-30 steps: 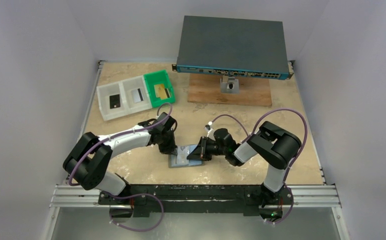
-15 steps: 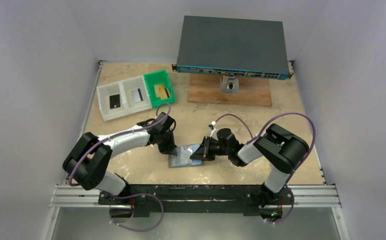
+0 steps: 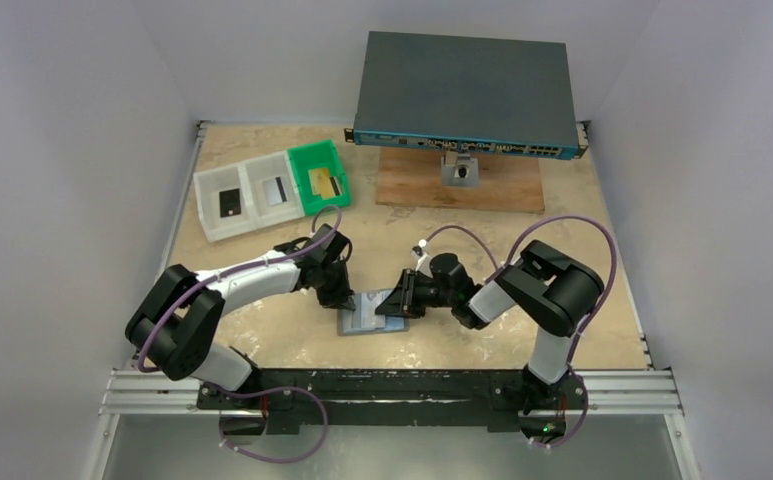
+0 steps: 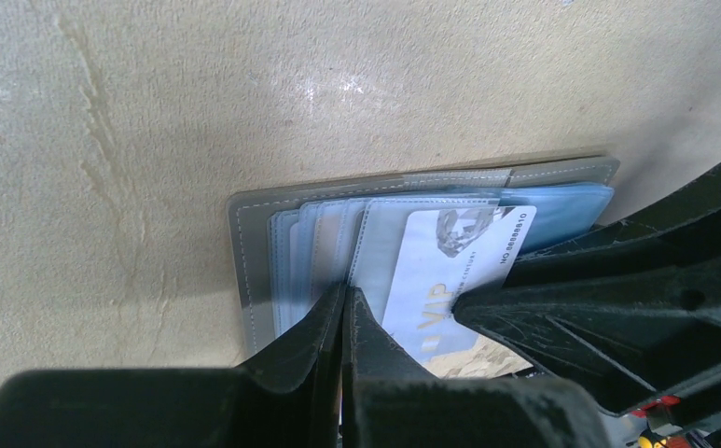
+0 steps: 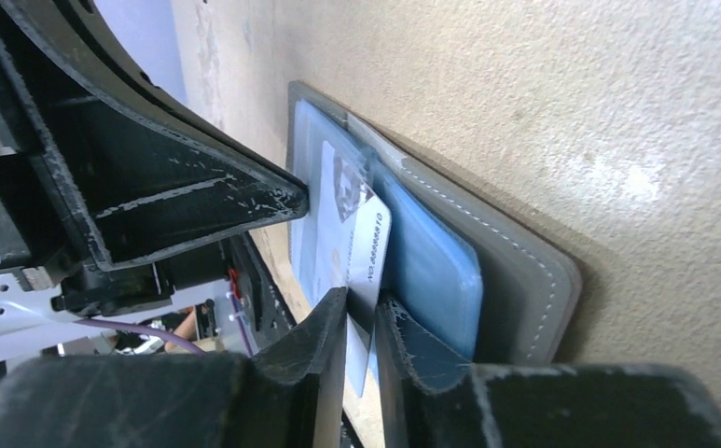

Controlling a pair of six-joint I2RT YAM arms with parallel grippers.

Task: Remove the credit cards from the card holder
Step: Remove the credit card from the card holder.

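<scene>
The card holder [image 4: 249,280] is laid open on the table [image 4: 151,112], directly under the tips of the left gripper [image 4: 345,303]; its grey cover is seen only as a border, because the bluish clear pockets [image 4: 310,247] are fanned over it. The fingers of the left gripper are brought together with only a hairline slit between them, and their tips are set against the edge of one pocket; whether a pocket leaf is nipped in the slit cannot be told, since the contact is covered by the fingers themselves. Just beside these tips, on the side of the right gripper [image 5: 361,317], a white card [image 4: 440,266] stands partly out of a pocket; "VIP" and a number are printed on it, and its lower part is hidden behind the right gripper. In the right wrist view the edge of this card is between the two fingers of the right gripper, which are not yet closed down to the thickness of the card; the part of the card below the fingers is hidden. From above, only parts of the holder are covered by the grippers. Well beyond the left gripper a white tray [image 3: 205,190] and a green tray [image 3: 314,152] are placed side by side; small cards are seen inside them, too small for details.
</scene>
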